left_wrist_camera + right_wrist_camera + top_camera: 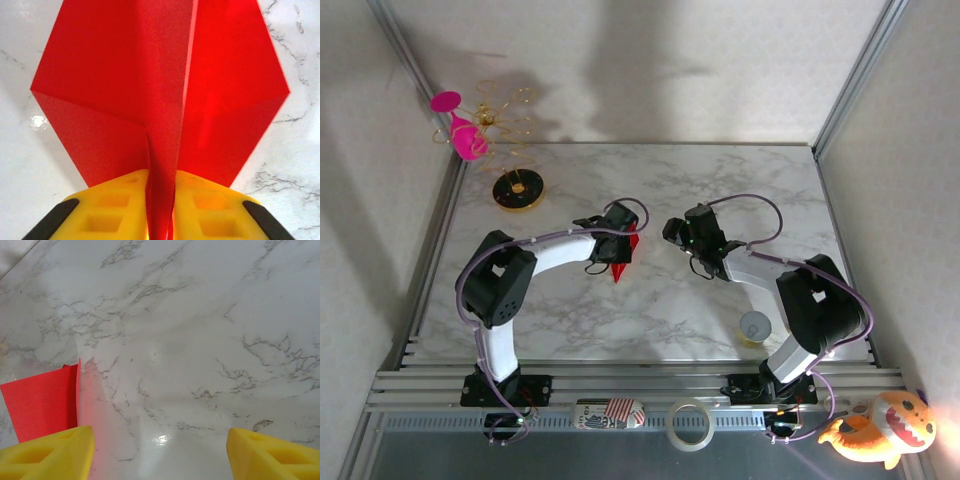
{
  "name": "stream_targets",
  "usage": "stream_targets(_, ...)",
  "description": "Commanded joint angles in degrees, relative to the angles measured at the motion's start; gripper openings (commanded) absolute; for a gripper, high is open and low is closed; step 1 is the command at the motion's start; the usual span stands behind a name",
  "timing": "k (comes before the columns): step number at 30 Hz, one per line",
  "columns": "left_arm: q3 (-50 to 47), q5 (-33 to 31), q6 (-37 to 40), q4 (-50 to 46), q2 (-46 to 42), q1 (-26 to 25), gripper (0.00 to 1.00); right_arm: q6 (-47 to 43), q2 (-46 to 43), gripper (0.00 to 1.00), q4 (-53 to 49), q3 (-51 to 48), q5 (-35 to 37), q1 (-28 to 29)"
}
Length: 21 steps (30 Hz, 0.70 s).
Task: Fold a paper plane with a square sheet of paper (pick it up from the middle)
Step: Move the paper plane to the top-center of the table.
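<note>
Marble table: white, grey-veined.
My left gripper: pinching the red paper plane by its centre crease.
My right gripper: jaws wide over marble, plane just beside.

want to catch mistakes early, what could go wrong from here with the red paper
1. The left hand pinches the paper plane only by its thin centre fold, so it might slip or twist free.
2. Its flaps splay wide on both sides; the creases may spring open.
3. The open right hand sits close beside the paper's edge and could nudge it.
</note>
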Motion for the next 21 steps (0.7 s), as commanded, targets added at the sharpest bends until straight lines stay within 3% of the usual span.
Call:
stream_targets(1,1.54,0.17,0.3,-1.38,0.53,0.39,0.2,0.37,0.5,0.71,-0.96,0.94,0.5,-0.57)
stream_targets(21,2.13,-0.23,0.28,-1.42,2.54,0.39,0.21,0.46,1.76,0.72,-1.32,1.89,-0.39,-0.56)
